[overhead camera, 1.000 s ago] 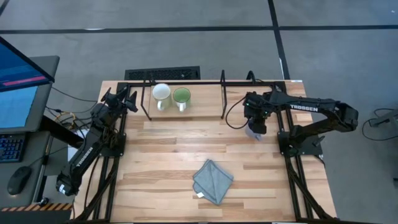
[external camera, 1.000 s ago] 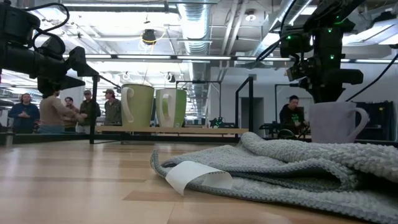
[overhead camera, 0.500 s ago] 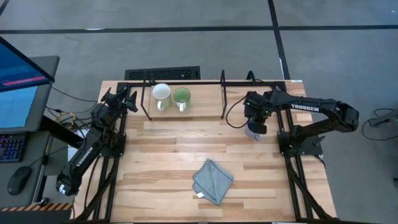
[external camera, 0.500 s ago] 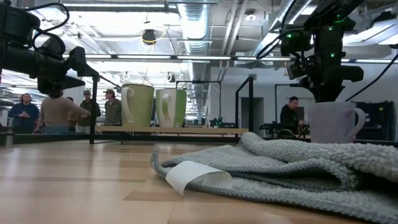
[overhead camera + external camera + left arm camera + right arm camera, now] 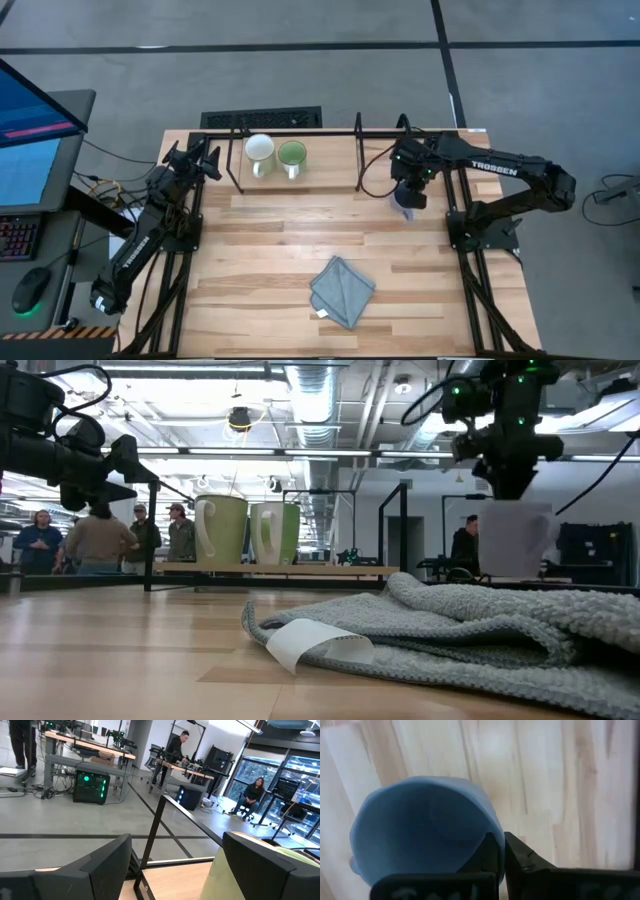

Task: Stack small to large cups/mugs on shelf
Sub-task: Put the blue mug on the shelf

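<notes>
White mug [image 5: 259, 149], green mug [image 5: 292, 154] on shelf [image 5: 330, 170]; blue mug [image 5: 420, 830] pinched at rim by closed right tool [image 5: 500, 851], unplaced; left tool [image 5: 205, 160] open, empty.

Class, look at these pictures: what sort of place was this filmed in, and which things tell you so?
Probably a robotics lab or workshop: workbenches carrying equipment, a lit computer tower on the concrete floor, exposed ceiling ducts, and people beyond the table.

Floor: grey concrete [image 5: 300, 70] crossed by dark lines, upper frame.
Ceiling: exposed ducts [image 5: 315, 395] and strip lights.
Furniture: workbenches [image 5: 90, 742], monitor [image 5: 30, 110] at left edge.
</notes>
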Tool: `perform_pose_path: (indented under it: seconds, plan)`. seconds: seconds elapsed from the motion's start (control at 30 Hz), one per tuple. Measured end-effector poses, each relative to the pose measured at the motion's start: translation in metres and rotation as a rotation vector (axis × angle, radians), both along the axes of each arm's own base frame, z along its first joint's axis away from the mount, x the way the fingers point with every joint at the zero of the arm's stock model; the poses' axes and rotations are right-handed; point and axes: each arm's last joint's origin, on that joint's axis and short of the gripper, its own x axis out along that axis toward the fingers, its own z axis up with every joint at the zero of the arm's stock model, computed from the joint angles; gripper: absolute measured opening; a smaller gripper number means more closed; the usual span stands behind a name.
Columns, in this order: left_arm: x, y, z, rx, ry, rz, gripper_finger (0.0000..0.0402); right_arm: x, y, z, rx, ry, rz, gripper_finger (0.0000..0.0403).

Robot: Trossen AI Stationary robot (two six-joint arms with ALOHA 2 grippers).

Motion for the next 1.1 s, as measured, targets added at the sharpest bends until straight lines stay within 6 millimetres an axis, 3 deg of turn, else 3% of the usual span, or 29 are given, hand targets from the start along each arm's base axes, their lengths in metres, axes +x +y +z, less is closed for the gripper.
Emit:
perform_pose_path:
  seconds: [0.47, 1.1]
  plan:
    - [0.0, 0.0, 0.0, 0.0, 0.0, 0.0, 0.0304, 0.016, 0.001, 0.044, -0.033, -0.094, -0.003, 0.0019]
    - [0.0, 0.0, 0.0, 0.0, 0.0, 0.0, 0.0304, 0.083, 0.007, 0.079, 0.01, -0.006, 0.113, 0.0019]
